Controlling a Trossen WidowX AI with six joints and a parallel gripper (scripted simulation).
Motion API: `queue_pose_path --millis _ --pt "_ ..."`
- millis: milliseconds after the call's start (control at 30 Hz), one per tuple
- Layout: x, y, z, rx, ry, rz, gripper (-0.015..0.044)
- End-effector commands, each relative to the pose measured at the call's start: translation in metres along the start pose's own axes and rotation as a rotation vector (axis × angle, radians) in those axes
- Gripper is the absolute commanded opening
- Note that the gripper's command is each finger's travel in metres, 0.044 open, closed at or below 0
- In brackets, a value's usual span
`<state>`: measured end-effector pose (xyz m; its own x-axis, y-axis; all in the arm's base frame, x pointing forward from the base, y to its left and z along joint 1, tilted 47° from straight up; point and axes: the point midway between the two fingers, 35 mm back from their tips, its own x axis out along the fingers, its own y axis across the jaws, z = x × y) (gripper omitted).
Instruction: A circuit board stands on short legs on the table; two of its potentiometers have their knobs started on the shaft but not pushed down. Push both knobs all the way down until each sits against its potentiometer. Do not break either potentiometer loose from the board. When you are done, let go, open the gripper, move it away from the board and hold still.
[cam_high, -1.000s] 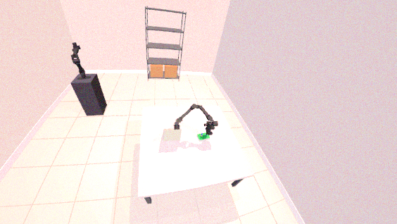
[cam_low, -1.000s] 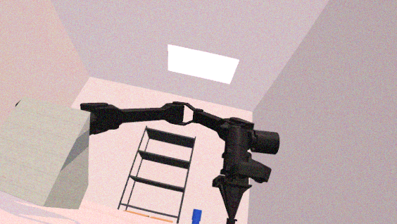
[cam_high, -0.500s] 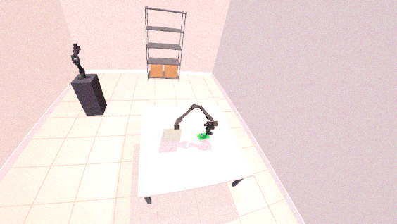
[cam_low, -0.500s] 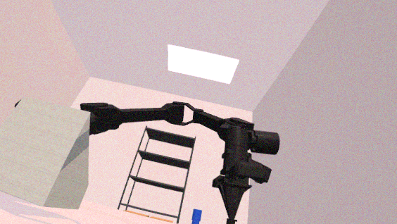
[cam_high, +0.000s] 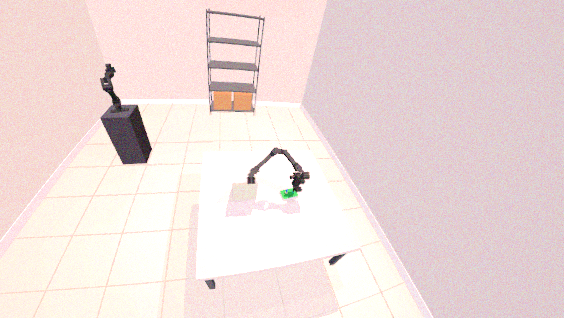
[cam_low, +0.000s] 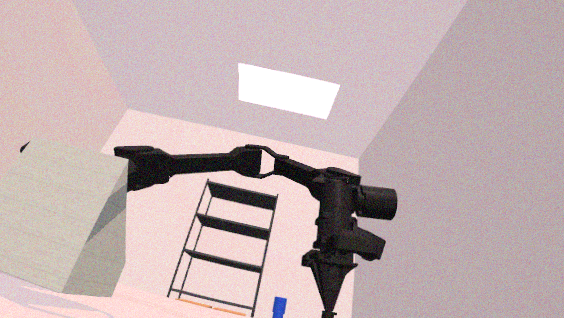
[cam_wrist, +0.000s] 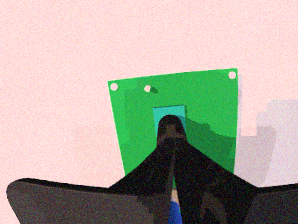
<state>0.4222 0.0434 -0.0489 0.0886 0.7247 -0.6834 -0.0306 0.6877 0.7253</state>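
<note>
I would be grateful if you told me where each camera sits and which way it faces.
Top: high above, angled down across the table; whole arm visible.
Exterior: low beside the table, tilted upward; arm and tool visible.
Wrist: on the arm, facing the green board; fingers visible.
Top and wrist share the board.

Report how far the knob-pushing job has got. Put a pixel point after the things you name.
No knob can be confirmed seated: the blue one (cam_low: 280, 306) (cam_wrist: 175, 214) is partly cut off, and I can't make out the other. In hand: the shut claw (cam_low: 328, 314) (cam_wrist: 173, 144) is over the teal part of the green board (cam_high: 289, 194) (cam_wrist: 210, 105), contact unclear. Certainly left: opening the claw, moving away and holding still.
</note>
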Motion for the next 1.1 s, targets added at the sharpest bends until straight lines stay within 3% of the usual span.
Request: queue_pose_path --millis 0,1067 --pt "0.026 0.003 0.0 -0.041 0.027 -0.001 0.0" --pt "0.007 0.002 0.001 -0.041 0.027 -0.002 0.0"
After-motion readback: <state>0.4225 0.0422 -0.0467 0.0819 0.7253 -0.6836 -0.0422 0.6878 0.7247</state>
